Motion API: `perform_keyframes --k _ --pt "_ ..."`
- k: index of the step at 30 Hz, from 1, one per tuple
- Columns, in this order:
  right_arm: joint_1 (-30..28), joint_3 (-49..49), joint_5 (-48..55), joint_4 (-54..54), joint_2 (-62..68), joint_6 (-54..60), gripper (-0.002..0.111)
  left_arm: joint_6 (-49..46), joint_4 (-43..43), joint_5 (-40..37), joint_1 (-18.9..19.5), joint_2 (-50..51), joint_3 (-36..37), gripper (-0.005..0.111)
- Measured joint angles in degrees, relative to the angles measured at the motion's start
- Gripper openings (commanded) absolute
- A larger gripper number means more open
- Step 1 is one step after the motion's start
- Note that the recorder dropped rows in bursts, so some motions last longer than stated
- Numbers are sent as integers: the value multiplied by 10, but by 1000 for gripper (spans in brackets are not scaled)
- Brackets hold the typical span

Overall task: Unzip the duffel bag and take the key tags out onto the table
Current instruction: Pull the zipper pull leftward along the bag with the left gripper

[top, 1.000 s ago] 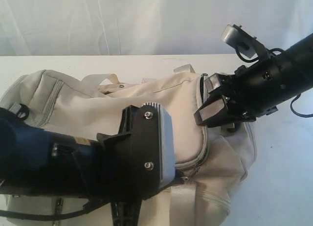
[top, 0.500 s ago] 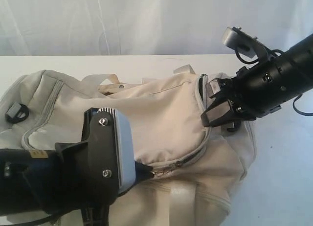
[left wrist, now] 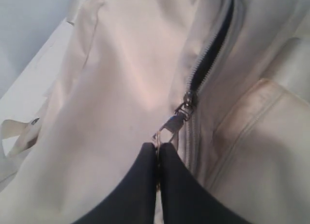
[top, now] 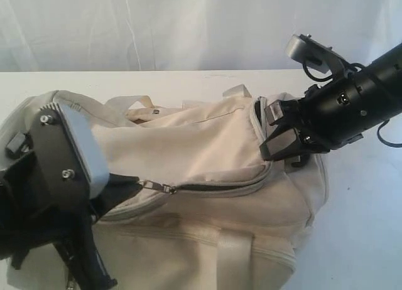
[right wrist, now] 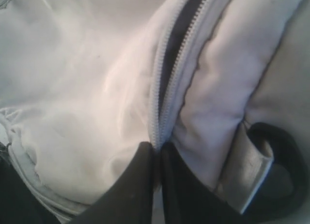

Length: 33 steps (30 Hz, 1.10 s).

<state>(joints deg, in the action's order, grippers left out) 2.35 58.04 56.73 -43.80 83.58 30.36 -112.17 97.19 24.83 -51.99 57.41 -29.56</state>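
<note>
White table [top: 364, 227], cream duffel bag [top: 207, 139] on it (partly unzipped)

No readable txt, labels, brand marks or nos. in any view; duffel bag [top: 213, 145] fabric & table [top: 157, 83] both plain, nothing legible on either.

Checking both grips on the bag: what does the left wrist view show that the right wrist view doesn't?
Left wrist only: the left gripper shut on the metal zipper pull. Right wrist only: the right gripper pinching the duffel bag at its zipper, beside a black D-ring on a webbing tab. Both: cream fabric and a dark gap between parted zipper teeth; no key tags visible.
</note>
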Motion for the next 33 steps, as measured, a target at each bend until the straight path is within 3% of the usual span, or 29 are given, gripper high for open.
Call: perform_keyframes --k 14,24,33 --pt "0 0 -4 19 0 -19 0 0 16 164 -2 -54 9 0" --pt "0 0 -9 19 0 -19 0 0 17 378 -3 -63 10 0" --pt "0 0 -9 19 0 -19 0 0 17 416 -3 -91 13 0"
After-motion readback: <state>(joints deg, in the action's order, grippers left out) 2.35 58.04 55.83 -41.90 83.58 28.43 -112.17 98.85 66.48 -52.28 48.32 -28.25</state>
